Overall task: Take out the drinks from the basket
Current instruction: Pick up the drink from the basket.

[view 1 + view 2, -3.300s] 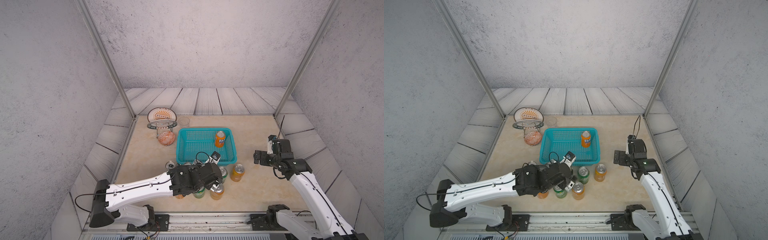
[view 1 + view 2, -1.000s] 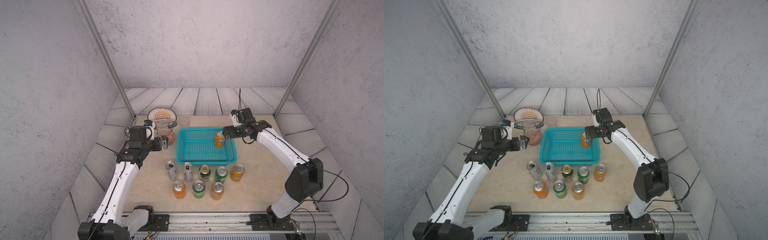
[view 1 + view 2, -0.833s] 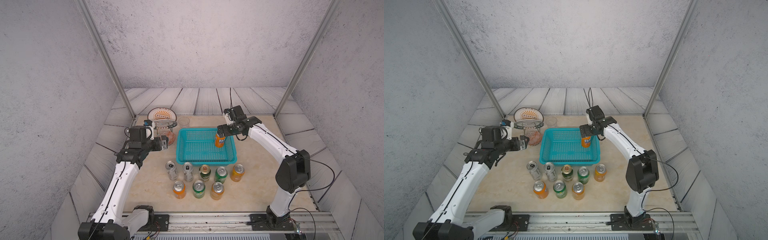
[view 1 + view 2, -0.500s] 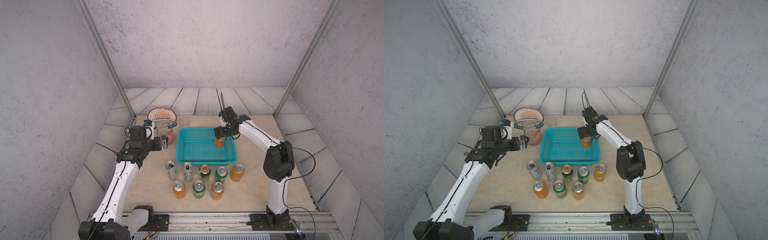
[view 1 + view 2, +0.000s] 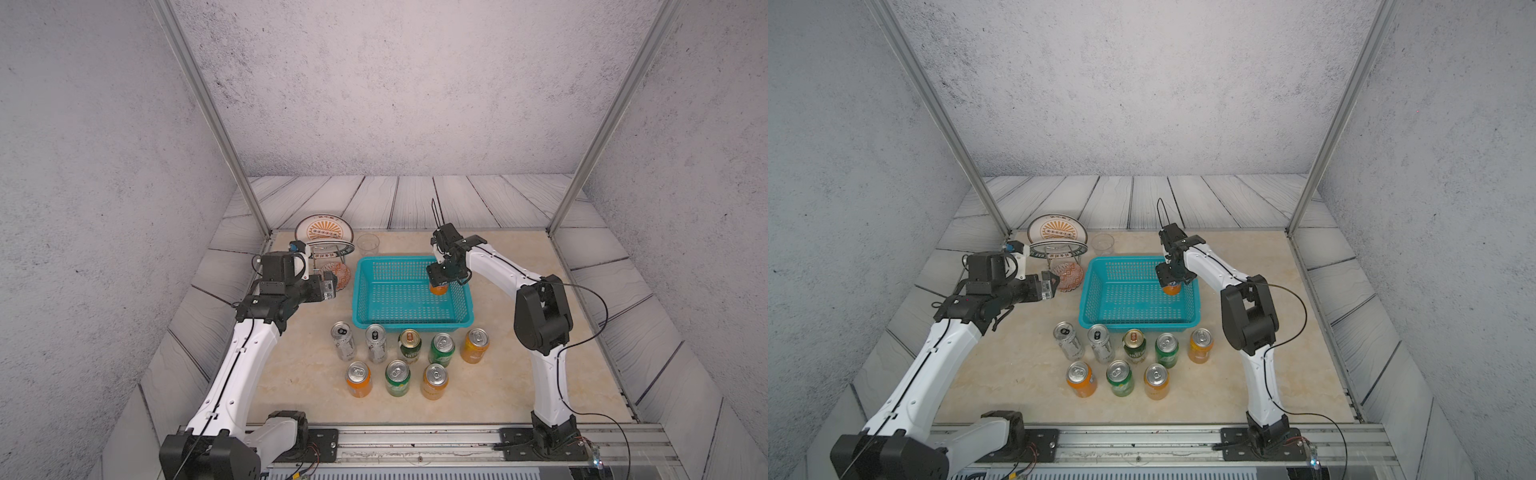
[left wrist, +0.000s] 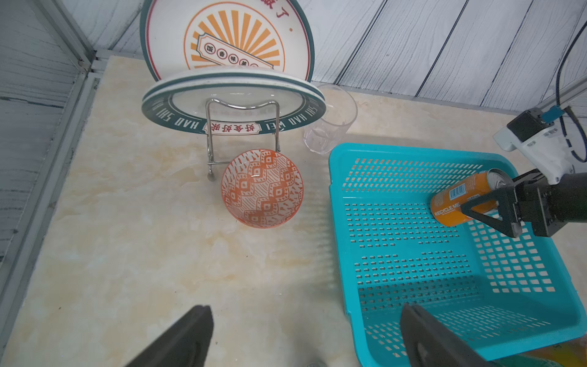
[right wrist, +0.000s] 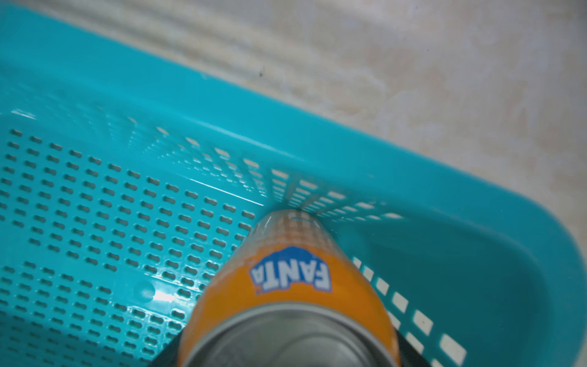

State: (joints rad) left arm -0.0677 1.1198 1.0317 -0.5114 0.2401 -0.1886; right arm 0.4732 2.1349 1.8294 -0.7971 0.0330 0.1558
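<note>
— Right claw [image 6: 489, 208]?
— Closing on the tilted orange can [image 6: 454, 203], which sits between its fingers, low inside the basket [image 5: 409, 323] near a corner.
— Left claw [image 6: 305, 317]?
— Fingers spread, holding nothing; basket beside it, patterned bowl [image 6: 262, 187] ahead.

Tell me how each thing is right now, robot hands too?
basket, holds one can.
orange can, in the basket's corner.
eight other cans, upright on the table.
cup, upright, empty.
plates, propped in the rack.
bowl, tipped on its edge.
left gripper, open, empty.
right gripper, around the orange can; grip unclear.
</note>
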